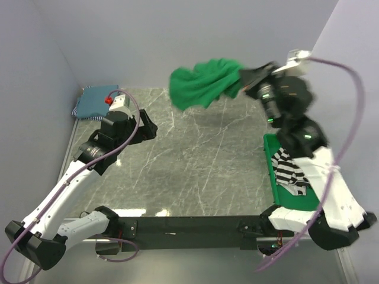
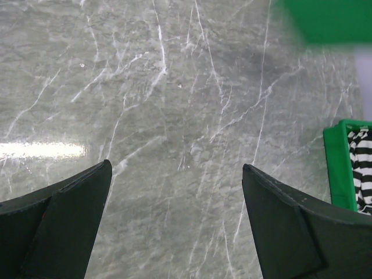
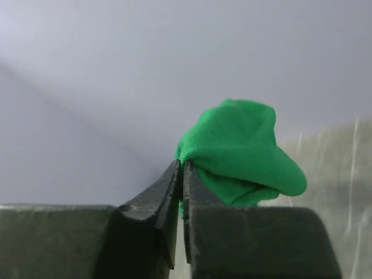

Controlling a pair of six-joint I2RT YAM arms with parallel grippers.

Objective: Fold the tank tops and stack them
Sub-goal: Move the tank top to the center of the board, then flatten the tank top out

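The step in hand looks to be bringing a bunched top down to be spread for folding.

In the far left corner, folded teal-blue tank tops [image 1: 95, 102] lie on the marble table [image 1: 195, 171]; that is likely where finished pieces get stacked. Just right of them the left gripper [image 1: 145, 127] has its fingers spread wide and holds nothing. High over the table's far edge hangs the green tank top [image 1: 204, 83], loosely bunched. It is pinched by the right gripper [image 1: 244, 78], whose fingers are nearly together on a small fold of cloth.

To do this well, I would lower the green top slowly onto the bare middle of the table, apart from both the teal pile and the tray. The pinch is only at the fingertips, so a quick swing could shake it loose. The free left gripper could then catch a second edge, so the two can draw the cloth flat.

The left arm stretches forward from its base, elbow bent, with its wrist well above the table and the gripper aimed toward the centre. The right arm rears up tall, its wrist lifted and turned leftward, and the cloth dangles from it in mid-air. Beneath it, at the right edge, a green tray [image 1: 272, 177] holds the striped tank top [image 1: 291, 171], lying within the rim.
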